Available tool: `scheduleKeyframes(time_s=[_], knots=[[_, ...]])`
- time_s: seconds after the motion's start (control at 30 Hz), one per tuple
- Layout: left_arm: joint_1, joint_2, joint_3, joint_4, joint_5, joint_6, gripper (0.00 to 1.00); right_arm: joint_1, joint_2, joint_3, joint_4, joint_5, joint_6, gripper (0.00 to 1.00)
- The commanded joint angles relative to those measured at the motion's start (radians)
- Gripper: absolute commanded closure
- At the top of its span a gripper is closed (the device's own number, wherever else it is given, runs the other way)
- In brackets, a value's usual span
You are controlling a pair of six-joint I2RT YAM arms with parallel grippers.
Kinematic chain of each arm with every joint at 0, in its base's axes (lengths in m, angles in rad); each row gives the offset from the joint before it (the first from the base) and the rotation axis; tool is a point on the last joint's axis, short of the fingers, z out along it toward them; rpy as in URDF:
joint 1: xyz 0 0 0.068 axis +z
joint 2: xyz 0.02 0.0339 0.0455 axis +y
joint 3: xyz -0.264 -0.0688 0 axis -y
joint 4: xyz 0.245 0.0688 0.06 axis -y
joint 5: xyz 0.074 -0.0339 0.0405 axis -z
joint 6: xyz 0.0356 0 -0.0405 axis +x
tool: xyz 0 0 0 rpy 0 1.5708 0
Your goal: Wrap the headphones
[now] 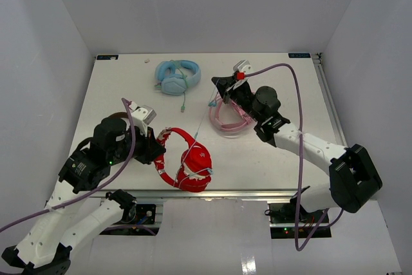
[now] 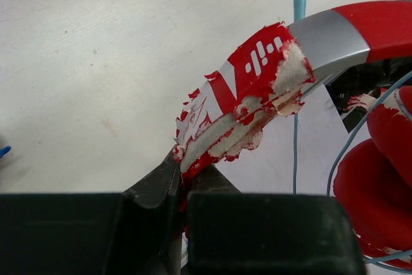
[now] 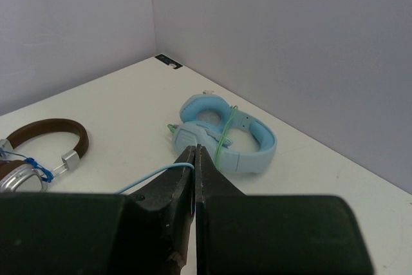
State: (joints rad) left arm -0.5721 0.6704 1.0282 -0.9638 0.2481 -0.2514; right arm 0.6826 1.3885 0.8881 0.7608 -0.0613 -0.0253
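I am pinching the peeling headband end of the bright red over-ear headphones (image 1: 192,165) in the left gripper (image 2: 179,167), anchoring them near the white table's (image 1: 116,88) front edge. The right gripper (image 3: 195,151), pressed together on their thin pale cable (image 3: 151,177), is holding it stretched away, presumably for winding.

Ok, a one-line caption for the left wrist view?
Left gripper shut on the peeling headband of the bright red over-ear headphones, one round earcup beside it, above a white table.
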Motion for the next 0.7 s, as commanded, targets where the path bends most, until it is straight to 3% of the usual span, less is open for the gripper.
scheduleKeyframes(time_s=[0.0, 0.23, 0.67], knots=[[0.001, 0.018, 0.0, 0.062, -0.019, -0.016, 1.0, -0.014, -0.056, 0.082, -0.058, 0.041, -0.059, 0.92], [0.001, 0.018, 0.01, 0.124, -0.148, -0.117, 1.0, -0.017, -0.106, 0.059, -0.088, 0.051, -0.068, 0.92], [0.001, -0.06, 0.24, 0.14, -0.361, -0.27, 1.0, -0.07, -0.109, -0.049, -0.049, 0.095, -0.03, 0.92]])
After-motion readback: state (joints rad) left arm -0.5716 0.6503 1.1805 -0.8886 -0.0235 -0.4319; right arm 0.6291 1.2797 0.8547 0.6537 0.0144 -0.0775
